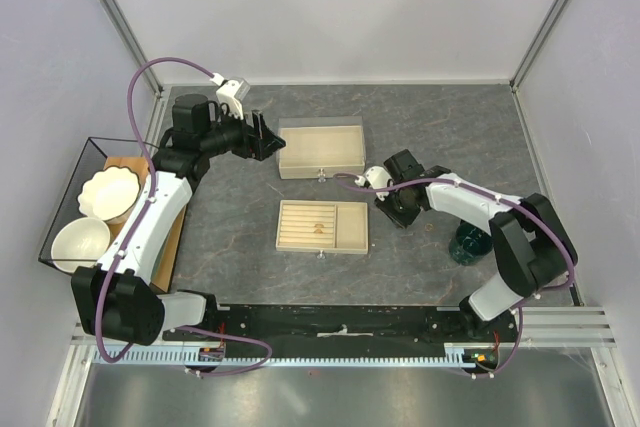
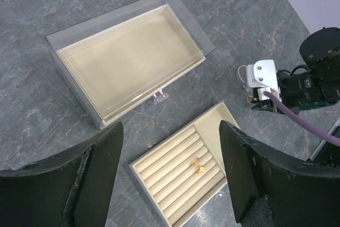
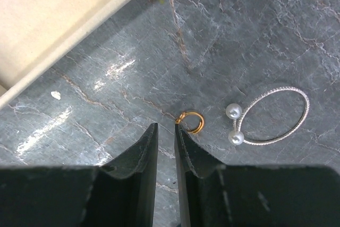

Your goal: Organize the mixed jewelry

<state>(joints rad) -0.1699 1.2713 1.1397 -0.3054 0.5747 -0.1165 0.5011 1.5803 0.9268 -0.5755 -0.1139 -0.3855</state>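
- Low over the table, the right gripper (image 3: pixel 166 129) is shown with its jaws narrowly parted and nothing between them. The small gold ring (image 3: pixel 190 122) lies outside the slit, at 3 o'clock of the fingertips. Whether it touches the nearer one cannot be told, and a wider, re-centred opening is judged necessary for a catch
- The silver hoop (image 3: pixel 272 115), tipped with two pearl-like beads, is seen flat on the table at 3 o'clock of the ring, apart from it
- The slotted tray (image 1: pixel 352 225) is placed centrally, presumably within reach of both arms. Two gold pieces (image 2: pixel 197 164) are already seated in its ridges, at 8 o'clock of the right gripper
- The clear-walled box (image 2: pixel 127 57) stands at 12 o'clock of the tray and is faced by the left gripper (image 2: pixel 170 127), which is held aloft, spread wide and empty, apparently out of the working zone
- No brand, label or legible writing is found
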